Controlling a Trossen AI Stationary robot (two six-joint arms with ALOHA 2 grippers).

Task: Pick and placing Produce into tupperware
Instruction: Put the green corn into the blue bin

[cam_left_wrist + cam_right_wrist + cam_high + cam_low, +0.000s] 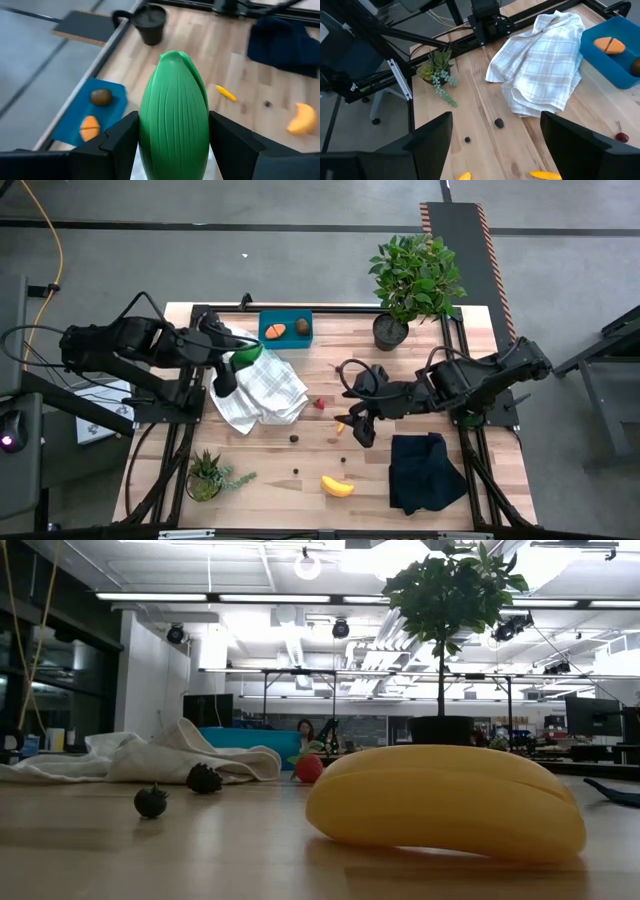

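Observation:
My left gripper (241,364) hangs over the white checked cloth (262,392) at the table's left and is shut on the green oval (174,110). The teal tupperware (286,329) stands at the far edge with a brown kiwi (301,327) and an orange piece (276,331) inside. My right gripper (356,426) hovers open over mid-table, nothing between its fingers. Lying on the wood are a strawberry (320,403), a banana (337,486), a small orange-yellow piece (340,427) and dark berries (294,438). My left gripper pinches the green oval by its two long sides (145,132) between its two fingers (122,137). It comes from the table's left, slanting down. The oval lies along the fingers, its tip (172,55) sticking out past them, lifted clear above the cloth.
A leafy bush in a dark pot (392,330) stands at the far right. A black folded cloth (425,472) lies near right. A small spiky plant (207,475) sits near left. Bare wood shows between the cloth and the banana.

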